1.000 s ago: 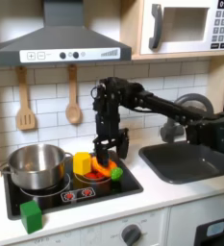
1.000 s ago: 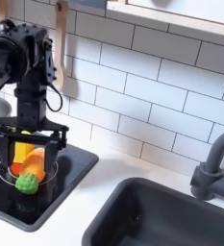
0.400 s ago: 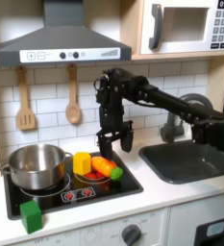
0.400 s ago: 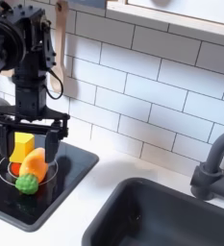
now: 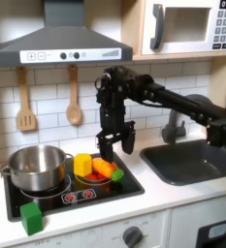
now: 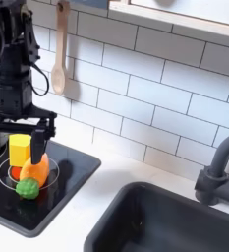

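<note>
Readable text: microwave (image 5: 187, 27), top right of the first exterior view, display shows digits, partly cut off, approx. "01:3". Keypad marks below it too small to read. No other legible labels.

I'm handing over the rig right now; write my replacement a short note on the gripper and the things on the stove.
Gripper: open, empty, fingers pointing down, hanging just above the orange toy carrot with green top, which lies on the black toy stovetop.
Yellow block stands beside the carrot, between it and the steel pot on the burner at the first exterior view's left.
Green cube sits on the counter in front of the stove.
Nothing is grasped yet, and I cannot tell whether the fingers touch the carrot.
</note>
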{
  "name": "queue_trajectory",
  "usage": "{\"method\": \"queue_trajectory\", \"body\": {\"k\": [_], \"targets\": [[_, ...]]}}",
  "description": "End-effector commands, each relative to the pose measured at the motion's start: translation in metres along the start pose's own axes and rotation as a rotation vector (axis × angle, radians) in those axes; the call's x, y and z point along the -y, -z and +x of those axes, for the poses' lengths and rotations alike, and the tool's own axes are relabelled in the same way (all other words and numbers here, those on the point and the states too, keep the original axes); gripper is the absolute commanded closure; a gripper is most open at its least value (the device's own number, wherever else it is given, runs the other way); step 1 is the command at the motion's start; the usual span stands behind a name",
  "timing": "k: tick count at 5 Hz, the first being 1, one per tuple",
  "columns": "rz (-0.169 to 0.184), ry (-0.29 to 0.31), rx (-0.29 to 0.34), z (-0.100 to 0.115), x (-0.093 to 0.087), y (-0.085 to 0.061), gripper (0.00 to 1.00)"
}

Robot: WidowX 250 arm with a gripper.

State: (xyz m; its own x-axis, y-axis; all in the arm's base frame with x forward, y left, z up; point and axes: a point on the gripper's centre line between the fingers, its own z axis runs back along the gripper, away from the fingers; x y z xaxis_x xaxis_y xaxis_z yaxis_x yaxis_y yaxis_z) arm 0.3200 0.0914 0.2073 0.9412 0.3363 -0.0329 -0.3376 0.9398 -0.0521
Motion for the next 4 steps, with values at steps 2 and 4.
{"method": "queue_trajectory", "body": {"k": [2,4], "targets": [[-0.026,-0.003,-0.012,-0.043,-0.02,-0.01,0.0],[-0.033,-0.019,0.004,-0.04,-0.026,-0.014,0.0]]}}
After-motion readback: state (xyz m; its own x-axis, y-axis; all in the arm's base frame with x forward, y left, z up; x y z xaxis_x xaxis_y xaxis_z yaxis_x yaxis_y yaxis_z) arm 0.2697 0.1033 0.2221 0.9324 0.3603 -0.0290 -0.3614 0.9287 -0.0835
